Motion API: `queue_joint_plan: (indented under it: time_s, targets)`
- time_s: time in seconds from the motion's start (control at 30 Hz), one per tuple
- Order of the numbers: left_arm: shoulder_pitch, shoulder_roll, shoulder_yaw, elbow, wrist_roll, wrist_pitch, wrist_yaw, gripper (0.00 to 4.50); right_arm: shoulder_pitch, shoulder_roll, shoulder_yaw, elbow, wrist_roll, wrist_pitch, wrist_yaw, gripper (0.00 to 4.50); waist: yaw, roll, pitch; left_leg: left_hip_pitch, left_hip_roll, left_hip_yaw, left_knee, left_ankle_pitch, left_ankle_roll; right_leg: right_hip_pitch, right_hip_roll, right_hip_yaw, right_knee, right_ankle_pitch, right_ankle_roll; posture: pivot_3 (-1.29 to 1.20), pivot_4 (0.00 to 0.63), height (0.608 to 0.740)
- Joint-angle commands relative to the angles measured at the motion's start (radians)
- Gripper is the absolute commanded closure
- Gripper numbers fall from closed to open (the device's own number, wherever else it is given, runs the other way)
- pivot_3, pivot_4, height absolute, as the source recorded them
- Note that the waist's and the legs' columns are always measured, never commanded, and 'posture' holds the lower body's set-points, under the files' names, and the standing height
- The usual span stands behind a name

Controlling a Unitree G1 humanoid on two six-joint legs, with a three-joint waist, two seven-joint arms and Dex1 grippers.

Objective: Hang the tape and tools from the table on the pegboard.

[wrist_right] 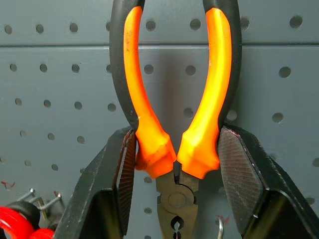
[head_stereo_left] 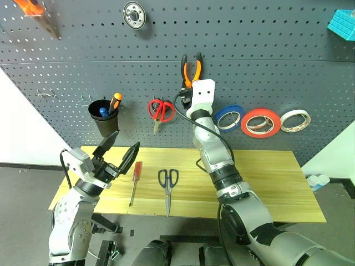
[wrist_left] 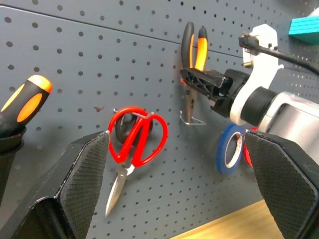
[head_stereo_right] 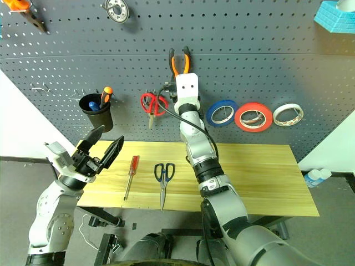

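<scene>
My right gripper [wrist_right: 174, 149] is shut on the small orange-and-black pliers [head_stereo_left: 191, 69], clamping the lower ends of the handles. The pliers are held upright against the dark pegboard [head_stereo_left: 277, 72], handles up and nose down, just above a wire hook [wrist_left: 192, 119]. The wide red tape [head_stereo_left: 260, 122] hangs on the pegboard to the right. On the wooden table [head_stereo_left: 272, 183] lie the red-handled screwdriver [head_stereo_left: 135, 180] and the black-handled scissors [head_stereo_left: 168, 185]. Above the table's left end, my left gripper [head_stereo_left: 118, 148] stands open and holds nothing.
A blue tape roll [head_stereo_left: 229, 117] and a white roll [head_stereo_left: 295, 120] flank the red tape. Red-handled scissors [head_stereo_left: 161, 111] and a black cup [head_stereo_left: 104, 117] with tools hang to the left. Higher up are a round metal part [head_stereo_left: 133, 15] and a teal block [head_stereo_left: 342, 23].
</scene>
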Motion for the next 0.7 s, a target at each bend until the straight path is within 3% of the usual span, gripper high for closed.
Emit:
queue_joint_plan:
  time_s: [0.03,0.33,0.57,0.7]
  targets:
    - [-0.002,0.011,0.014,-0.039,-0.014,-0.002,0.004,0.0,-0.015,0.001,-0.003,-0.02,-0.007,-0.034,-0.003,2.39,0.0,0.0,0.0,0.0,0.0,0.0,0.0,0.0,0.0,0.0,0.0,0.0,0.0,0.0,0.0,0.12,0.066,0.718]
    - [0.0,0.013,0.014,-0.042,-0.014,0.0,0.005,0.0,-0.007,0.003,0.001,-0.017,-0.009,-0.032,-0.006,2.39,0.001,0.0,0.0,0.0,0.0,0.0,0.0,0.0,0.0,0.0,0.0,0.0,0.0,0.0,0.0,0.12,0.068,0.718]
    - [-0.005,0.014,0.016,-0.035,-0.012,-0.002,0.005,0.0,-0.007,0.004,0.0,-0.014,-0.009,-0.03,-0.01,0.16,0.001,0.0,0.0,0.0,0.0,0.0,-0.001,0.0,0.0,0.0,0.0,0.0,0.0,0.0,0.0,0.12,0.067,0.718]
    - [-0.007,0.014,0.016,-0.032,-0.011,-0.004,0.005,0.0,-0.007,0.003,0.001,-0.014,-0.008,-0.026,-0.006,0.01,0.001,0.0,0.0,0.0,0.0,0.0,-0.001,0.0,0.0,0.0,0.0,0.0,0.0,0.0,0.0,0.12,0.067,0.718]
